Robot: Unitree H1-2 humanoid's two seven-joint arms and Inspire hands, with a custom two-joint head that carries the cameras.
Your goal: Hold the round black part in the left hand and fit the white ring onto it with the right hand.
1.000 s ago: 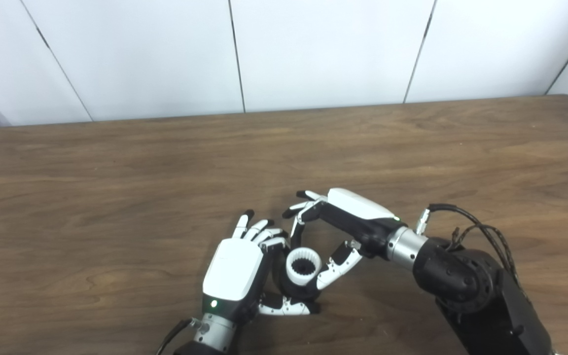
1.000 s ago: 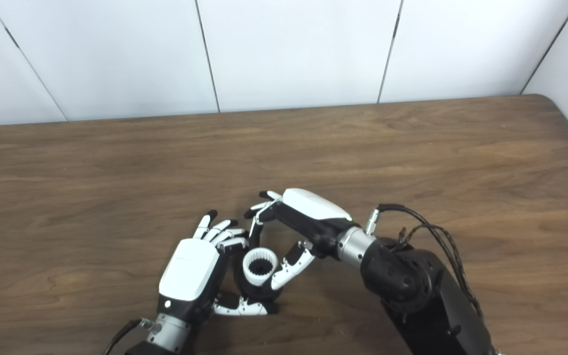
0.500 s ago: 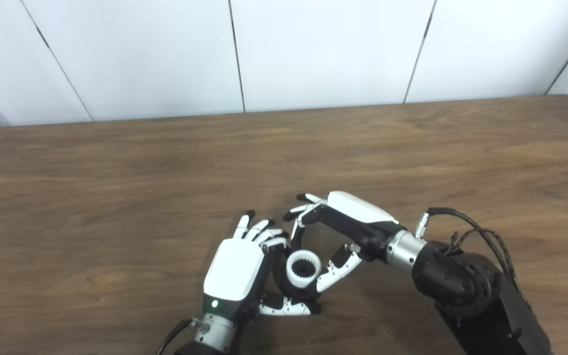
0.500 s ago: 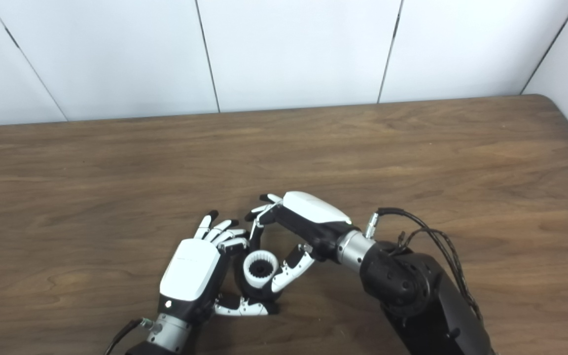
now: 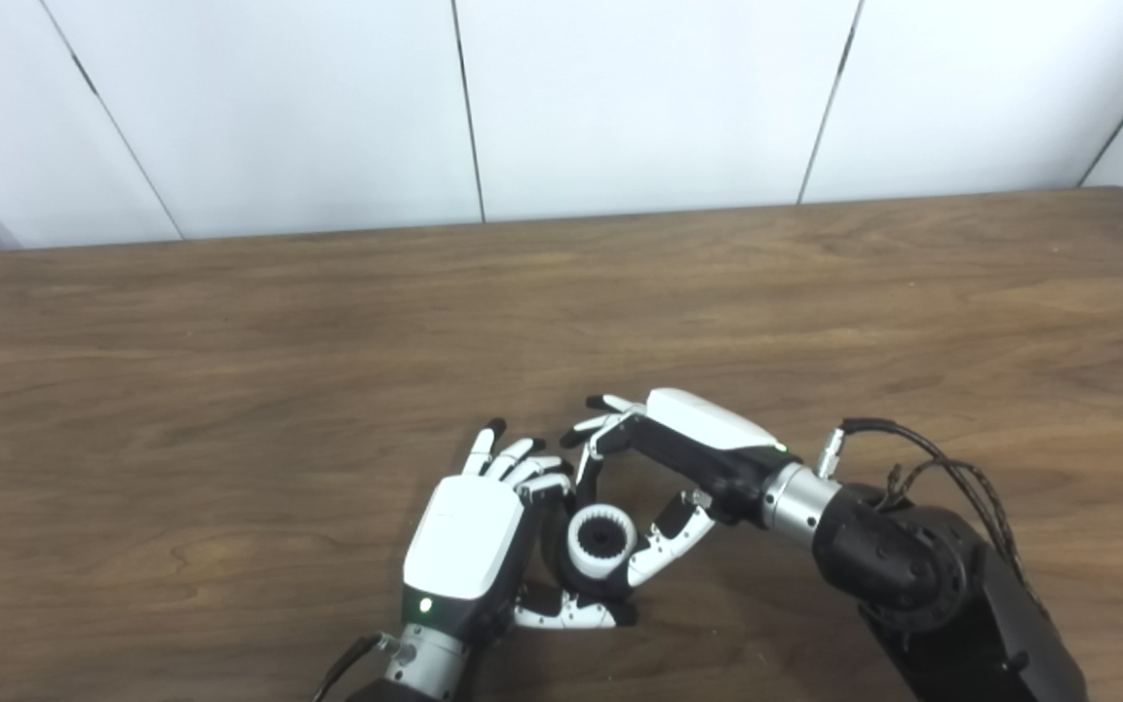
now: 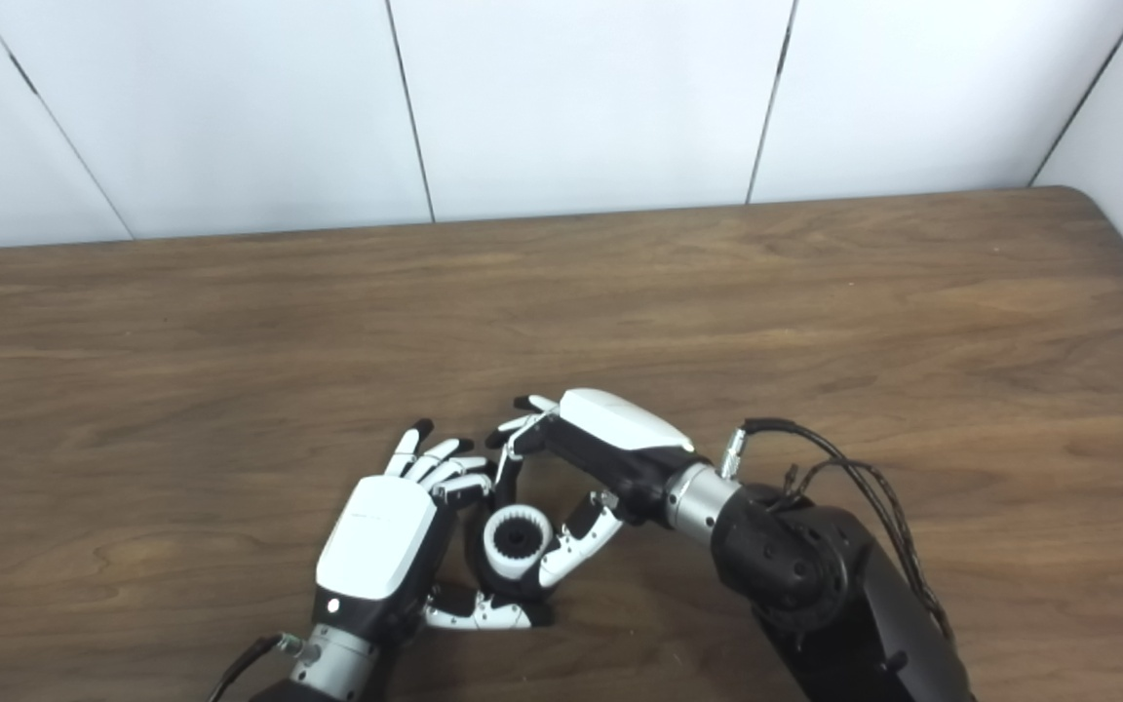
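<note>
My left hand point(image 5: 469, 536) is shut on the round black part point(image 5: 603, 585), cupping it near the table's front edge, back of the hand facing up. The white toothed ring point(image 5: 600, 541) sits on top of the black part, which shows dark inside the ring and below it. My right hand point(image 5: 688, 444) reaches in from the right and is shut on the white ring. Its thumb lies against the ring's right side and its fingers curl over the far side. The lower part of the black piece is hidden by both hands.
The brown wooden table point(image 5: 230, 370) spreads wide to the left, right and back of the hands. White wall panels point(image 5: 620, 97) stand behind its far edge. A cable loop point(image 5: 922, 458) rises off my right forearm.
Both hands have slid a little toward the near edge. The white ring sits slightly lower on the black part, and the right fingers have come down closer over it.
</note>
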